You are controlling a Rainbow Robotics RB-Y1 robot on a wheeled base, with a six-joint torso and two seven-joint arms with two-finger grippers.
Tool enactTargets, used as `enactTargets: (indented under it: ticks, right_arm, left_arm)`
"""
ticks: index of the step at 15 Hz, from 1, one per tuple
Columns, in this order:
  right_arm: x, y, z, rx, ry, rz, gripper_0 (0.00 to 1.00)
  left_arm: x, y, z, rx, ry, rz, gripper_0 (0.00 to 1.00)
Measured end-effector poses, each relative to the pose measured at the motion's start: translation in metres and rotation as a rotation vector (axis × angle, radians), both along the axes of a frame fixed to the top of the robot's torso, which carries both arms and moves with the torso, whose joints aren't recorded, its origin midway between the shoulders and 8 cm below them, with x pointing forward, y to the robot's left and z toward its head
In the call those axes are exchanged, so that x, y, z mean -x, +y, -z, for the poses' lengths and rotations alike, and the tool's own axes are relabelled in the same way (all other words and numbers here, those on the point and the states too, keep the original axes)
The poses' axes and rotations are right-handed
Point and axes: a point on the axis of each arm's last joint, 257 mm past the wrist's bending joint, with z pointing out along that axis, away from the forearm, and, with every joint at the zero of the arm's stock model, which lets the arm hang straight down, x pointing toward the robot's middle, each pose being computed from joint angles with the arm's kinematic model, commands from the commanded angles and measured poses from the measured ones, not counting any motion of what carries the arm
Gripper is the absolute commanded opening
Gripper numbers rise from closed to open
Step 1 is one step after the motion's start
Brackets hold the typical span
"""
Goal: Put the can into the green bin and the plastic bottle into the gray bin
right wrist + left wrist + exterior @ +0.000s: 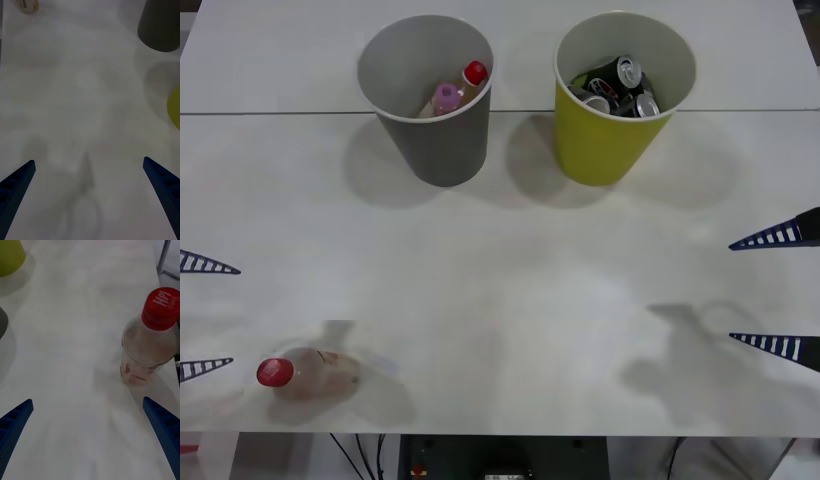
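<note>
standing near the front left corner of the table (510, 260), the plastic bottle (308, 373) is just beside the left gripper (205, 316), whose fingers are spread wide around nothing. the right gripper (778, 292) hovers at the right edge, fingers wide too. the gray bin (430, 100) holds two bottles, the green bin (615, 105) cans

We are holding our left gripper (205, 316) at the bench's left edge, near its front corner, fingers spread wide apart and gripping nothing; we are holding our right gripper (777, 290) at the right edge, likewise spread wide and gripping nothing, both pointing inward
</note>
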Motion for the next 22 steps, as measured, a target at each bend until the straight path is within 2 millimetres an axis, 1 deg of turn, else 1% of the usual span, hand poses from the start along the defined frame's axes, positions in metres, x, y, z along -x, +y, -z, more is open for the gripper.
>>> enactTargets:
  ticks: [2,4,7,10,14,22]
  right_arm:
    - [0.0,0.0,0.0,0.0,0.0,0.0,1.0]
    - [0.0,0.0,0.0,0.0,0.0,0.0,1.0]
    - [0.0,0.0,0.0,0.0,0.0,0.0,1.0]
    - [0.0,0.0,0.0,0.0,0.0,0.0,1.0]
    - [0.0,0.0,0.0,0.0,0.0,0.0,1.0]
    - [0.0,0.0,0.0,0.0,0.0,0.0,1.0]
  left_arm:
    - [0.01,0.004,0.016,0.045,0.013,0.012,1.0]
    - [0.02,0.003,0.031,0.091,0.02,0.021,1.0]
    - [0.037,-0.001,0.055,0.148,0.031,0.032,1.0]
    - [0.048,-0.006,0.073,0.185,0.035,0.046,1.0]
    - [0.051,-0.02,0.085,0.29,0.06,0.036,1.0]
    - [0.04,-0.062,0.087,0.45,0.059,0.017,1.0]
